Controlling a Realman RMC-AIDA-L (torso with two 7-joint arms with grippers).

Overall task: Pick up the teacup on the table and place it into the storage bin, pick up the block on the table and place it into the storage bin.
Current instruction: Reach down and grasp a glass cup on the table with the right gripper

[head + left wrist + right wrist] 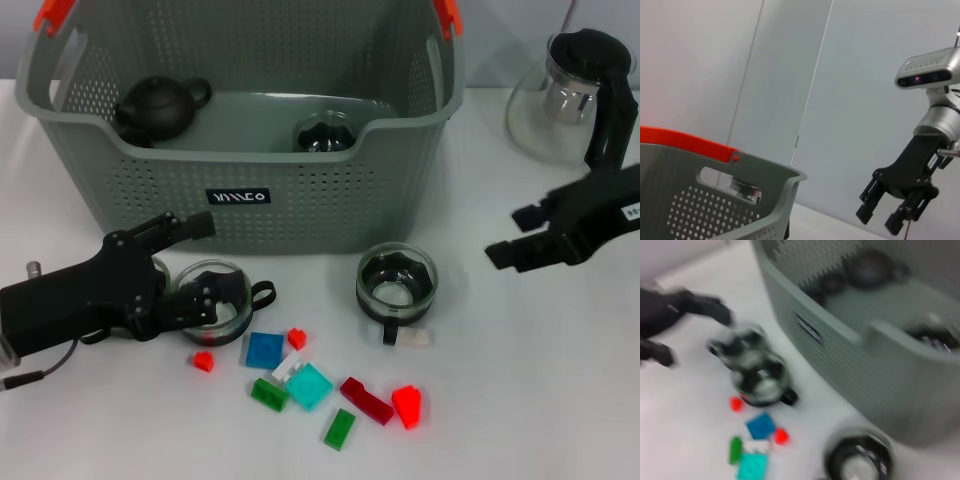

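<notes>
A glass teacup [222, 292] with a dark handle stands on the white table just in front of the storage bin [300, 205]. My left gripper [205, 265] is open beside it. One finger lies over the cup's near side and the other points at the bin wall. A second glass teacup [397, 280] stands to the right. Several coloured blocks lie in front, among them a blue block [264, 350] and a cyan block [310, 386]. My right gripper [508, 235] hangs open in the air at the right, holding nothing. The right wrist view shows the left gripper [695, 337] near the teacup [756, 375].
Inside the bin are a black teapot [158, 106] and a glass cup [325, 133]. A glass teapot [565, 95] with a black lid stands at the back right. A white block [415, 337] lies by the second teacup. The bin's orange handle clip [685, 141] shows in the left wrist view.
</notes>
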